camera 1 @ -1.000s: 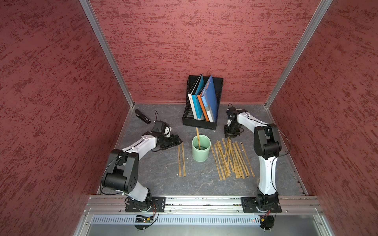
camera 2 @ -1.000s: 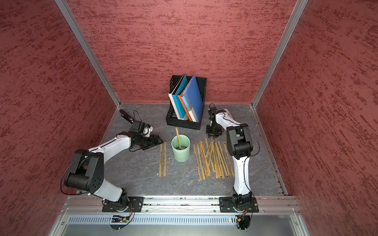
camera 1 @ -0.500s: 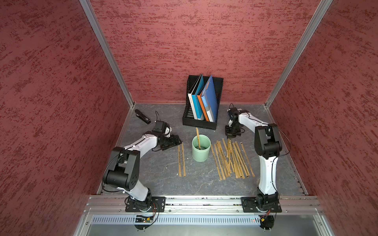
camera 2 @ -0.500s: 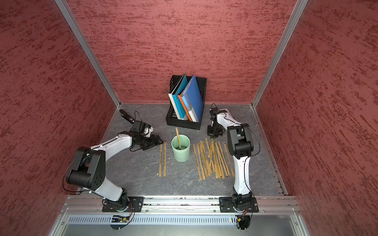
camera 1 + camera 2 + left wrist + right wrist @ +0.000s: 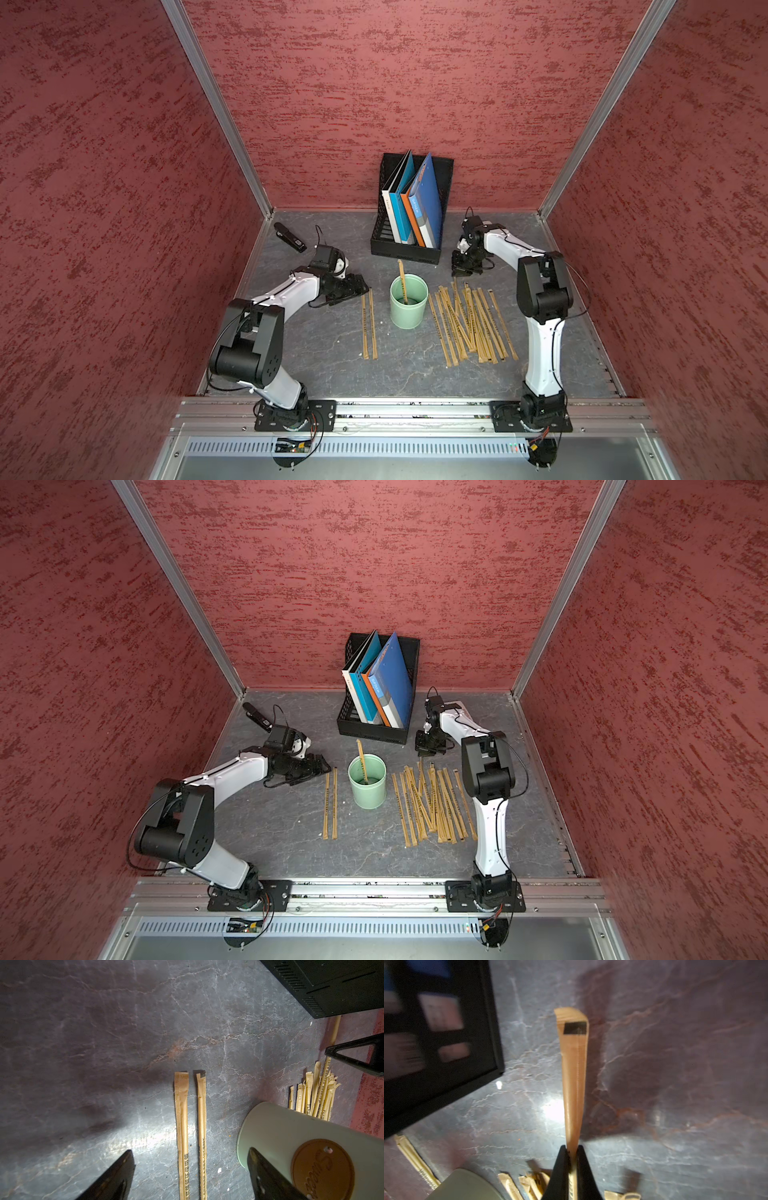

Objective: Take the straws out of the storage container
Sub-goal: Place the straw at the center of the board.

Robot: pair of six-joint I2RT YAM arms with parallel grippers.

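Storage container (image 5: 278, 1128) wears a brown "Swee…" label (image 5: 323, 1169).

"Swee…" on cup badge (image 5: 323, 1169), "PLA" on straws (image 5: 309, 1097)

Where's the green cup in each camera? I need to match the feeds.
Top view: green cup mid-table, in front of the black file holder.
Top view: cup likewise mid-table, holder behind it.
Left wrist: cup beside two flat straws, holder's corner beyond.
Right wrist: only its edge, near the right gripper pinching a straw; holder alongside.
Shared landmark: the black file holder.
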